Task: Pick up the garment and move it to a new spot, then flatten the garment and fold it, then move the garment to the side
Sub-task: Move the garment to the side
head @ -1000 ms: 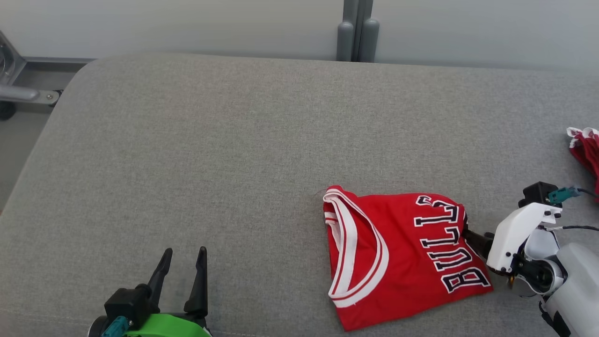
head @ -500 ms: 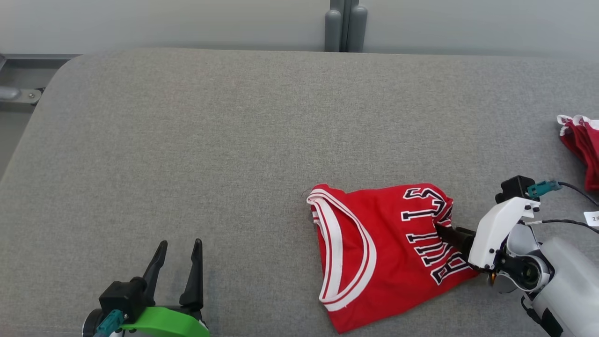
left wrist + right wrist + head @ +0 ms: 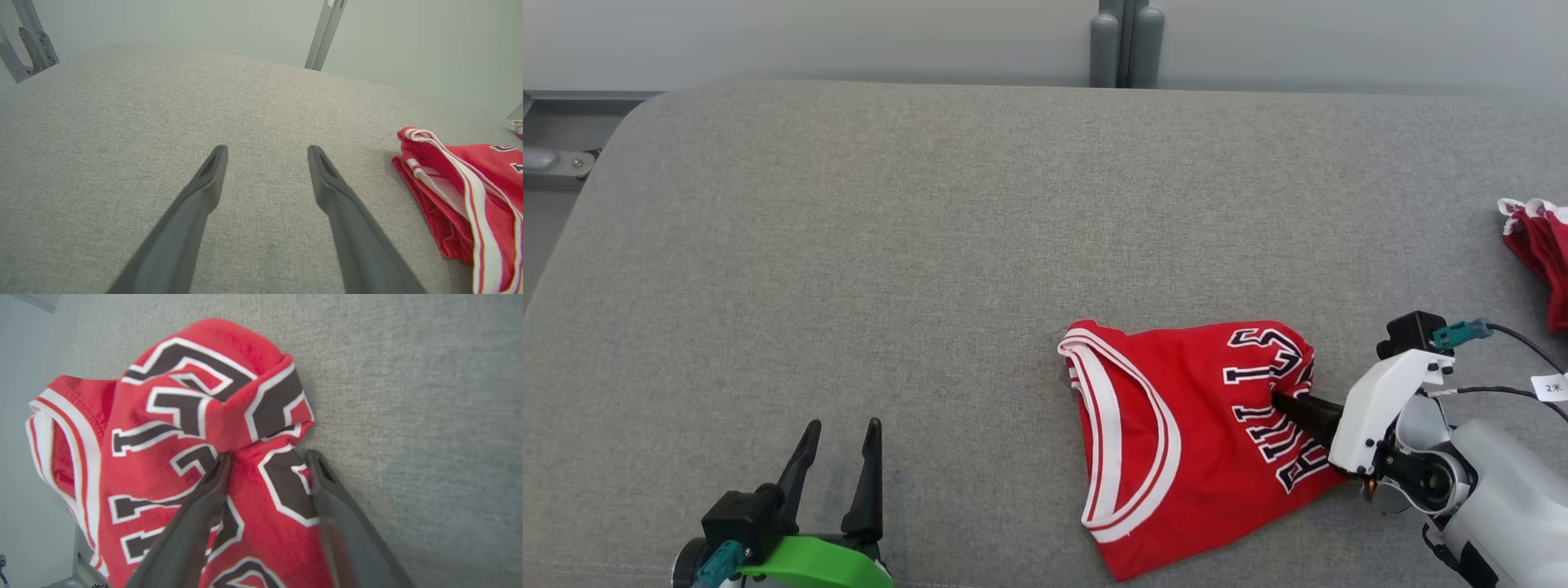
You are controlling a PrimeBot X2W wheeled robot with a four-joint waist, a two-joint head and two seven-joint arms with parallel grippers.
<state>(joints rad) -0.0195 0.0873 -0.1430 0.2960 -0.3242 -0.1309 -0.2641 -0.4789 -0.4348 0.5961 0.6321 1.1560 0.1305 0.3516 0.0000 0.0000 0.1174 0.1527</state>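
A red basketball jersey, the garment (image 3: 1176, 441), lies folded on the grey padded surface, its white-trimmed neckline to the left and dark lettering to the right. My right gripper (image 3: 1278, 400) pushes into the lettered right edge, which bunches up. In the right wrist view the right gripper (image 3: 267, 457) stands open, its fingers astride a raised fold of the garment (image 3: 184, 408). My left gripper (image 3: 841, 429) rests open at the lower left, well clear of the jersey. The left wrist view shows the left gripper (image 3: 267, 149) with nothing between its fingers and the garment (image 3: 470, 183) off to the right.
The grey padded surface (image 3: 890, 245) spreads wide to the left and back. Another red cloth (image 3: 1539, 253) lies at the right edge. A grey post (image 3: 1123, 41) stands behind the surface, and a metal frame (image 3: 556, 159) sits at the far left. Cables and a white tag (image 3: 1552, 385) trail off my right wrist.
The head camera shifted early on. My right gripper has pushed leftward into the jersey's lettered edge, crumpling it. The left gripper has stayed put.
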